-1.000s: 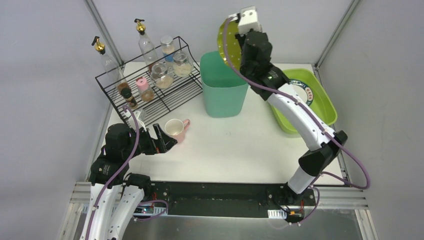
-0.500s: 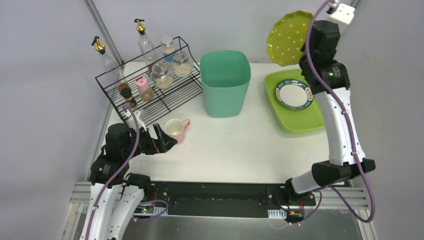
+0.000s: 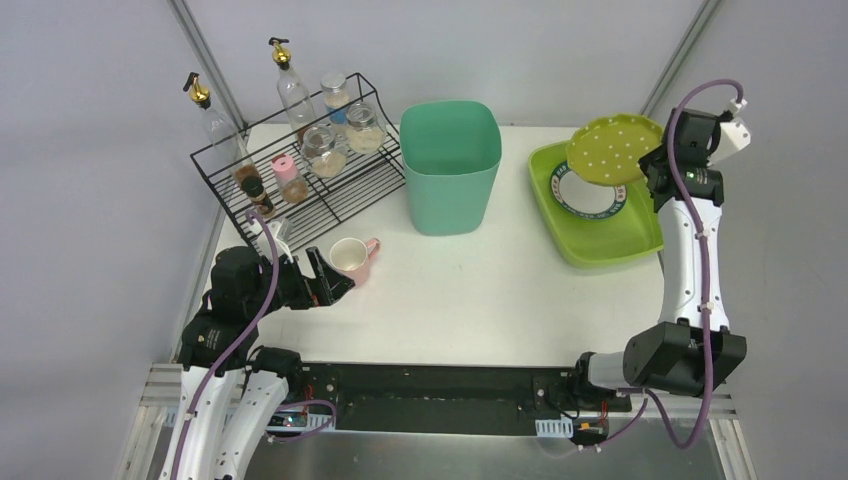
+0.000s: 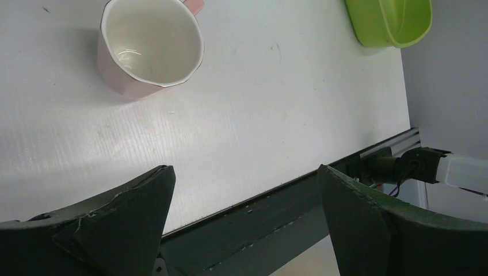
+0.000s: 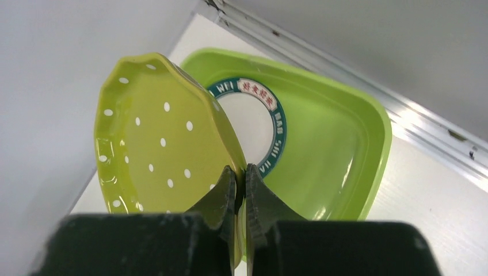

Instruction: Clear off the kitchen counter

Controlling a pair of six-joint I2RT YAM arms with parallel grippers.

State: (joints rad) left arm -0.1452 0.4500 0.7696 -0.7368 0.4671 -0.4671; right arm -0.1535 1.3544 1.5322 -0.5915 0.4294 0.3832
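Right claw (image 5: pixel 240 172) is clamped on the rim of the lime dotted plate (image 3: pixel 612 148), which hangs tilted over the far end of the lime-green tray (image 3: pixel 600 250). It is above the white plate with a teal band (image 5: pixel 253 123) that lies in the tray. Left claw (image 4: pixel 244 169) is spread wide and empty, well above the white bench (image 3: pixel 480 290), with the pink cup (image 4: pixel 151 43) just ahead of it and not touching.

- **Bench:** it sits between the arms and the back wall. It carries the cup at front left, the teal bin (image 3: pixel 450 170) at mid back, the black wire rack (image 3: pixel 330 190) of jars and bottles at back left, and the tray at right.
- **Dotted plate:** it looks stiff, light and glossy. An edge pinch is thin, so it could slip or swing. My call is to lower it flat onto the banded plate before letting go.
- **Cup:** it stands upright and empty, probably ceramic. That would make it rigid, smooth and chippable. The handle points away from the left claw, so the best hold looks like a pinch across the wall at the lip, one finger inside.
- **Bench surface:** it is matte, so the cup probably won't skate much.
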